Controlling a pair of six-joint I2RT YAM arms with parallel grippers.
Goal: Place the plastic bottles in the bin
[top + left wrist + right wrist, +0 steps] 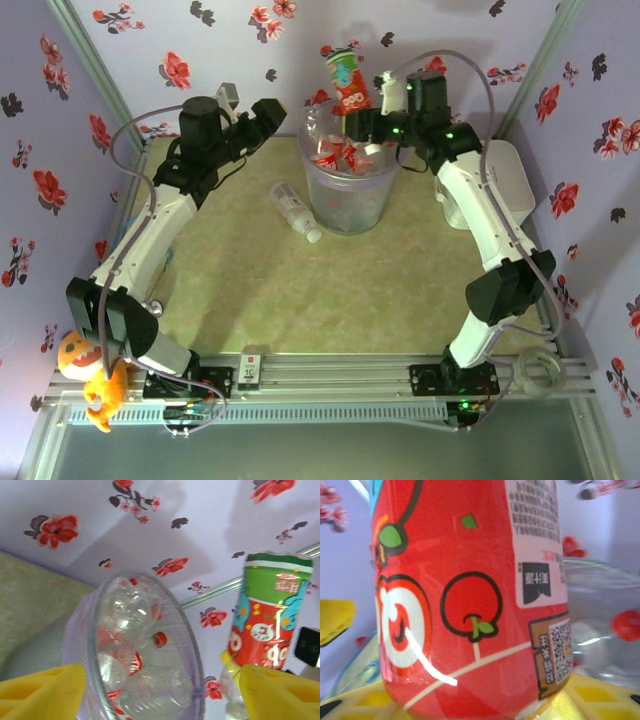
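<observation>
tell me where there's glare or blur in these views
right wrist: red-labelled bottle sharp up close, white glare streak across it, background blurred; left wrist: left gripper pads soft, glints on the bottles in the bin; top external: even light, slightly soft throughout

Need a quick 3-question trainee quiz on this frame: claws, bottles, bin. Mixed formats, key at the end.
1. True or false: the left claw is open with nothing between its fingers.
2. What holds the raised red-and-green bottle beside the bin? A) the left claw B) the right claw C) nothing, it lies on the table
3. Fill in: in the top view, ___ loose bottle lies on the table outside the bin.

Key: 1 true; 2 B; 3 one (just left of the bin).
</observation>
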